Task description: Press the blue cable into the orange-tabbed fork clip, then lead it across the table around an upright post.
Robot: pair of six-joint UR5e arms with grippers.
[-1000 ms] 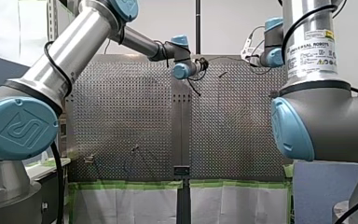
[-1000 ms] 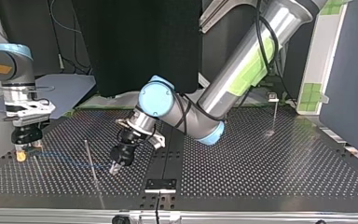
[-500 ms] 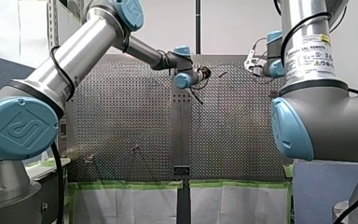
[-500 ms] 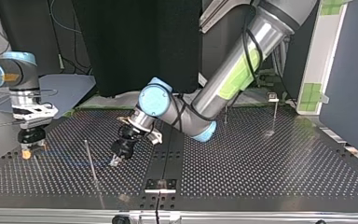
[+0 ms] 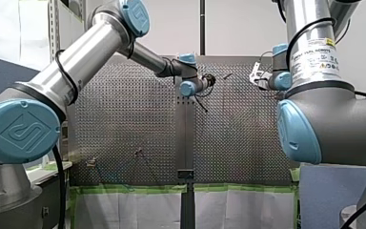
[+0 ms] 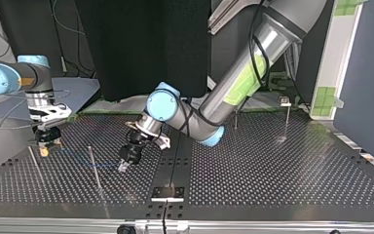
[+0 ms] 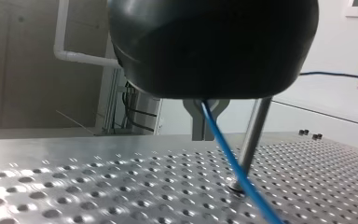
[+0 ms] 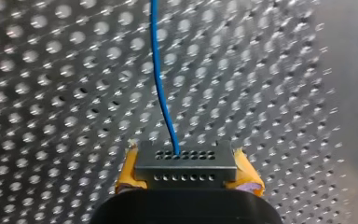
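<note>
The left end effector (image 7: 204, 133) pinches the thin blue cable (image 7: 227, 156) just beside a slim upright metal post (image 7: 251, 135) on the perforated metal desk (image 7: 98, 186). The right end effector (image 8: 186, 176) has its yellow pads (image 8: 127, 175) clamped on a grey holed block (image 8: 186, 165) at the cable's end.

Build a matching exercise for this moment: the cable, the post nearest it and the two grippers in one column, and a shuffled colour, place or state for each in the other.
Things:
1. cable
2. post
3. left gripper
4. right gripper

Descriptions:
A. yellow pads, at the top view's left
B. upright, silvery metal
C. blue, running from one gripper to the other
D. black, close beside the post, jaws shut on the cable

Pairs: 1-C, 2-B, 3-D, 4-A
</note>
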